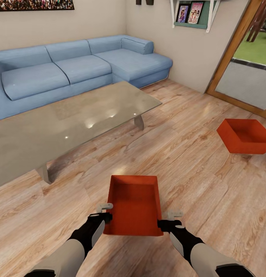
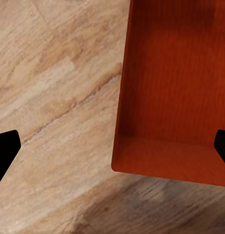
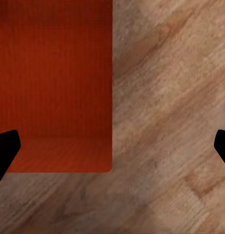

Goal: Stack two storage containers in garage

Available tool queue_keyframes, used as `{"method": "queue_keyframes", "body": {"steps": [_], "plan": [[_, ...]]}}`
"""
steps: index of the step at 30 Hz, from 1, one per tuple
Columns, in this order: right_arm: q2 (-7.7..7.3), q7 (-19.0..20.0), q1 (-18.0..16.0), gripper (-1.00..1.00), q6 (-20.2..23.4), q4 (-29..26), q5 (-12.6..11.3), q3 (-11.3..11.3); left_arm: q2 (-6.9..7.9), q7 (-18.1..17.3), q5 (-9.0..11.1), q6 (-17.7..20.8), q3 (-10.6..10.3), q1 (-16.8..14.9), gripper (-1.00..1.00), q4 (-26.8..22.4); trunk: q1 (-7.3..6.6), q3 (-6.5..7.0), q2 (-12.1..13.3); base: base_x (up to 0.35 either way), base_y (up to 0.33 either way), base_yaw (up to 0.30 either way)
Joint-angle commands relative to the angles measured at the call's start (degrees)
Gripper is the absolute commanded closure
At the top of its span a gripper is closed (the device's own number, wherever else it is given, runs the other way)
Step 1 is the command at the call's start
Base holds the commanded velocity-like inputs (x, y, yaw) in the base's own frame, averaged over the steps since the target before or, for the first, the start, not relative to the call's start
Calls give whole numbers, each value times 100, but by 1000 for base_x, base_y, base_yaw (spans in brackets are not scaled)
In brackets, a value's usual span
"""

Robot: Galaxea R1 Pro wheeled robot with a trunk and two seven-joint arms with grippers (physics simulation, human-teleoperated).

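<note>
Left gripper [image 1: 106, 215] and right gripper [image 1: 168, 220] sit at the near corners of the nearer storage container [image 1: 135, 206], one on each long side. Both sets of jaws stand spread wide, each straddling a side wall; whether either bears on a wall cannot be told. The container lies on the wood floor [image 1: 194, 127], open side up, long axis running straight away from the grippers. It appears rigid, thin-walled and probably light; smooth walls may slip, so hold at the rims. The second container [image 1: 244, 135] lies well off, beyond the right gripper.
</note>
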Motion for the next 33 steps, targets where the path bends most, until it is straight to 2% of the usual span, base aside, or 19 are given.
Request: {"method": "queue_keyframes", "body": {"steps": [1, 8, 15, 17, 18, 20, 25, 33], "plan": [[-1, -30, -1, -100, 12, -4, -52, 46, -4, 15, 13, 29, 15, -1, -100, -12, 0, -3, -1, 0, 0, 0], [-8, -34, -1, -100, -3, -30, -31, 35, 18, 22, 12, 29, 11, 0, -100, -162, 0, -3, -1, 0, 0, 0], [-9, -36, -1, -100, -292, -72, -82, 33, 25, 31, 1, 25, -18, 1, -100, -204, 0, -3, -1, 0, 0, 0], [-9, -36, -1, -100, -308, -72, -50, 53, 27, 36, -16, 23, -102, 0, -100, -206, 0, -3, -1, 0, 0, 0], [-8, -35, -1, -100, -394, -73, -20, 65, 20, 46, -111, -37, -479, 2, -100, -201, 0, -3, -1, 0, 0, 0], [-12, -35, -1, -100, -424, -73, -18, 66, 16, 54, -128, -162, -567, 0, -100, -241, 0, -3, -1, 0, 0, 0], [-13, -31, -1, -100, -450, -74, -26, 67, 23, 74, -147, -324, -667, 1, -100, -395, 0, -3, -1, 0, 0, 0], [-9, -30, -3, -100, -454, -73, -31, 52, 14, 94, -144, -387, -684, 2, -100, -448, 0, -3, -1, 0, 0, 0]]}}
